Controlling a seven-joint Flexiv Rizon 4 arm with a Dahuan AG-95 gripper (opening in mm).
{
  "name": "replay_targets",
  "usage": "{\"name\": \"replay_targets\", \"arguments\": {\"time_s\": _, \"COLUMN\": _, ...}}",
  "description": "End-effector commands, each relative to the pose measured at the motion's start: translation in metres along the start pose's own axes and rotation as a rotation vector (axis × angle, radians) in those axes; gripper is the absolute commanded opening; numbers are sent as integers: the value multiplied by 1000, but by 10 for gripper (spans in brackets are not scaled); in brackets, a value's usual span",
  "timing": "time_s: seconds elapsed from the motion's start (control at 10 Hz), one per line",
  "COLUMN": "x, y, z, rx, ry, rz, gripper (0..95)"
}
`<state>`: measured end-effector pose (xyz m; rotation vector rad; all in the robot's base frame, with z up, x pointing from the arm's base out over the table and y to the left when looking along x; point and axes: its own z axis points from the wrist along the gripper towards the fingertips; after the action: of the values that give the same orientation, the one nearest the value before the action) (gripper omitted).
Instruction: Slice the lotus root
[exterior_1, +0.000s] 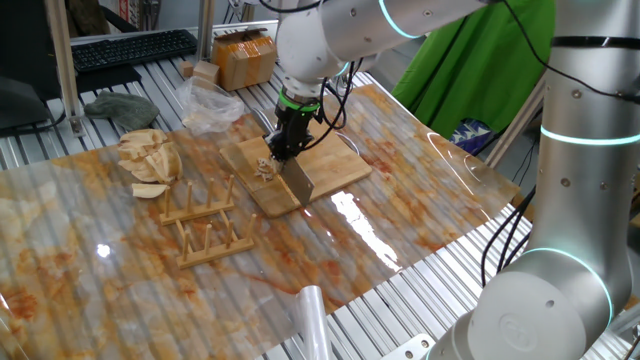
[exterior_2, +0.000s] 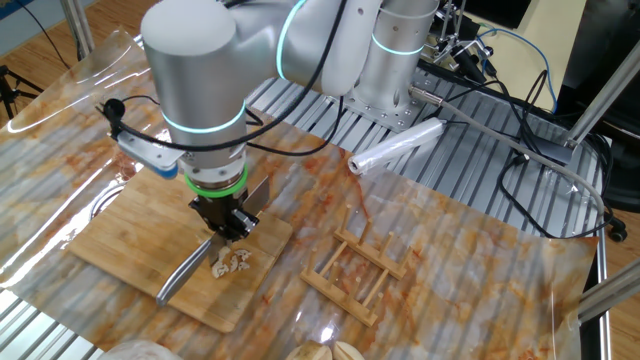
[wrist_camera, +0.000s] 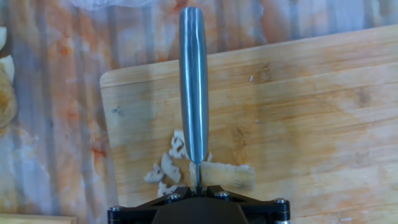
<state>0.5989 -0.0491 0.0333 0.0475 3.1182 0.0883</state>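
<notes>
The robot's black two-finger claw (exterior_1: 281, 146) is squeezing tight on the top of the blade of a shiny grey metal cleaver (wrist_camera: 193, 93), just past the handle, and is pointing straight down. The cleaver is standing on its edge on the flat, light brown wooden cutting board (exterior_1: 335, 165). The small pale beige lotus root (wrist_camera: 229, 177) is lying on the cutting board, right against the blade. In the hand view, one whole chunk is sitting on one side of the blade, and thin cut pieces are lying in a little pile on the other side. A heap of bigger pale beige wedges (exterior_1: 147, 157) is sitting well away from the cutting board. A small wooden rack with pegs (exterior_1: 204, 228) is lying near the cutting board.
</notes>
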Motion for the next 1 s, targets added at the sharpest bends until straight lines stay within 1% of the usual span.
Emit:
{"name": "replay_targets", "arguments": {"time_s": 0.1, "x": 0, "y": 0, "z": -3, "rx": -2, "ry": 23, "rz": 5, "gripper": 0}}
{"name": "replay_targets", "arguments": {"time_s": 0.2, "x": 1, "y": 1, "z": -4, "rx": -27, "ry": 25, "rz": 18, "gripper": 0}}
{"name": "replay_targets", "arguments": {"time_s": 0.3, "x": 2, "y": 3, "z": 1, "rx": -49, "ry": 26, "rz": 27, "gripper": 0}}
{"name": "replay_targets", "arguments": {"time_s": 0.4, "x": 2, "y": 3, "z": 3, "rx": -44, "ry": 24, "rz": 25, "gripper": 0}}
{"name": "replay_targets", "arguments": {"time_s": 0.5, "x": 2, "y": 4, "z": -1, "rx": -46, "ry": 33, "rz": 24, "gripper": 0}}
{"name": "replay_targets", "arguments": {"time_s": 0.6, "x": 3, "y": 4, "z": -10, "rx": -31, "ry": 44, "rz": 18, "gripper": 0}}
{"name": "replay_targets", "arguments": {"time_s": 0.7, "x": 3, "y": 5, "z": -10, "rx": -21, "ry": 40, "rz": 15, "gripper": 0}}
{"name": "replay_targets", "arguments": {"time_s": 0.8, "x": 3, "y": 6, "z": -7, "rx": -12, "ry": 38, "rz": 8, "gripper": 0}}
{"name": "replay_targets", "arguments": {"time_s": 0.9, "x": 3, "y": 6, "z": -7, "rx": -5, "ry": 37, "rz": 6, "gripper": 0}}
{"name": "replay_targets", "arguments": {"time_s": 1.0, "x": 3, "y": 6, "z": -7, "rx": -8, "ry": 39, "rz": 9, "gripper": 0}}
